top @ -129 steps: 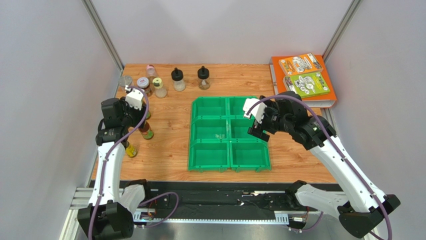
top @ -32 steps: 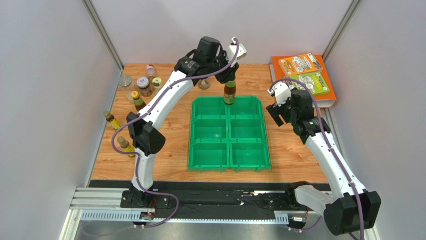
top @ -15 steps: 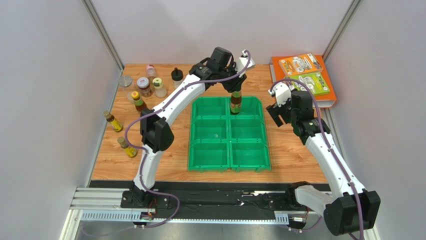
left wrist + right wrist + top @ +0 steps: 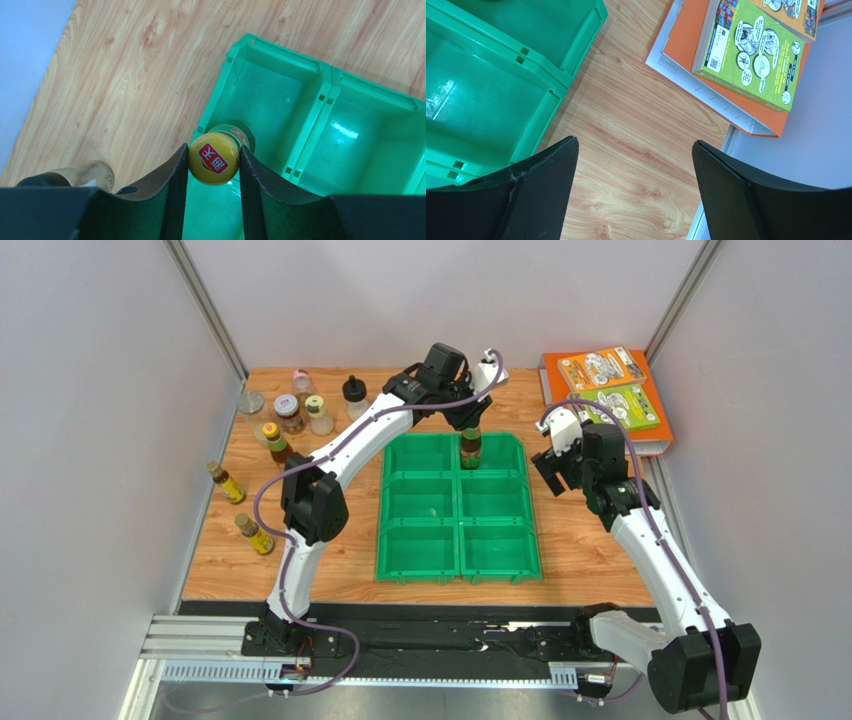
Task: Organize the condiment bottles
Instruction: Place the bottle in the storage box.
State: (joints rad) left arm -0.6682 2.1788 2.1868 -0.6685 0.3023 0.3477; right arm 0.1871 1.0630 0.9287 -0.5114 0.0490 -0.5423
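Now, left fingers [image 4: 177, 186] tight around yellow-capped bottle [image 4: 214, 159] in bin [image 4: 312, 120]; right fingers [image 4: 537, 191] apart.

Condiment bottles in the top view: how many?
9. Yellow-capped bottle in the left gripper, inside the green bin's far-right compartment. Far-left cluster: silver-capped jar, pink-capped bottle, brown jar, pale-green-capped bottle, black-capped bottle, orange-capped bottle. Left edge: two amber bottles. The left arm may hide others.

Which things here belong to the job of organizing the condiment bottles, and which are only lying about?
Belong to the job:
- bin, now being filled
- bottle, held by the left fingers in its far right compartment
- loose bottles on the left

Only lying about:
- books at the far right corner
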